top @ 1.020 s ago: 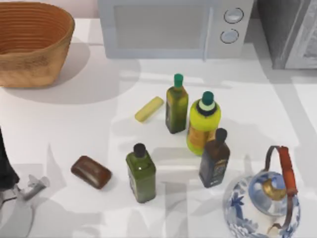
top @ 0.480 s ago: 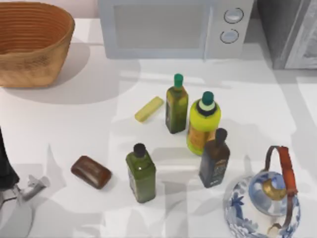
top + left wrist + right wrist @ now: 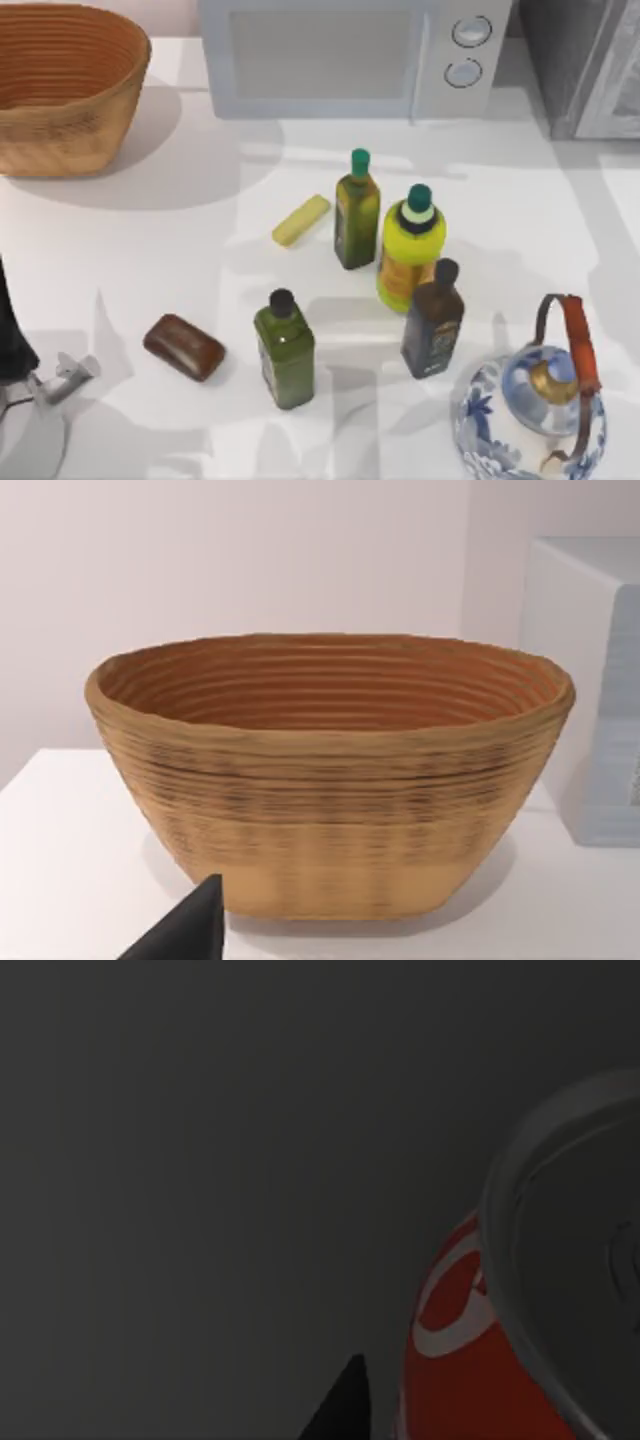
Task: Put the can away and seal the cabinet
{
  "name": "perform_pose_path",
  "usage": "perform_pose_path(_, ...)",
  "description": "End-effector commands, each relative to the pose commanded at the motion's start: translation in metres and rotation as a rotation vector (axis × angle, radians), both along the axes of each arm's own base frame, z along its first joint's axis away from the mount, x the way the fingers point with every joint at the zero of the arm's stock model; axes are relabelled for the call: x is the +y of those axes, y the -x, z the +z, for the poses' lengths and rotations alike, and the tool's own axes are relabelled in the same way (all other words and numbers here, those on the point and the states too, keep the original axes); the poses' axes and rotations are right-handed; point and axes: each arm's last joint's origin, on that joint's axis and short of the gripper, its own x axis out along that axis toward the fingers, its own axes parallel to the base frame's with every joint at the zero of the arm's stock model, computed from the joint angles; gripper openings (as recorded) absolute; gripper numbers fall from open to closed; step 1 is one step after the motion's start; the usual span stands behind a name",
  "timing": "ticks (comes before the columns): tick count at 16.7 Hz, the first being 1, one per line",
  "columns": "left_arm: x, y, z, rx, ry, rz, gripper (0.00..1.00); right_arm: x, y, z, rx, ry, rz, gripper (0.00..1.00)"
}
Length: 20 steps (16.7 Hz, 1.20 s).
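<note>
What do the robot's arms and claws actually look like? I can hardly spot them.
Little of them shows. At the top view's left edge, the left arm is a dark, near-black column above a pale grey, rounded base piece. One left gripper fingertip is a matte black, pointed wedge. A right gripper fingertip looks the same, black and tapered. No cables or markings are visible.

Woven basket [image 3: 330, 780] on white table [image 3: 60, 860]

No readable text, can [image 3: 470, 1360] shows white swirl, perhaps lettering, illegible
</note>
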Motion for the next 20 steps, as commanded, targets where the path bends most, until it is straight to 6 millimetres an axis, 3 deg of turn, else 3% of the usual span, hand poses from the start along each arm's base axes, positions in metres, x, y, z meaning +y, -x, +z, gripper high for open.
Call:
perform_pose_path(6,0.000,0.000,0.000,0.000,0.000,0.000,1.00,0.000,0.000,0.000,0.000,0.000,0.000,0.98)
perform_pose_path(16,0.000,0.000,0.000,0.000,0.000,0.000,1.00,0.001,0.000,0.000,0.000,0.000,0.002,1.00)
perform_pose_path(20,0.000,0.000,0.000,0.000,0.000,0.000,1.00,-0.001,0.011,0.004,0.005,0.002,0.007,1.00)
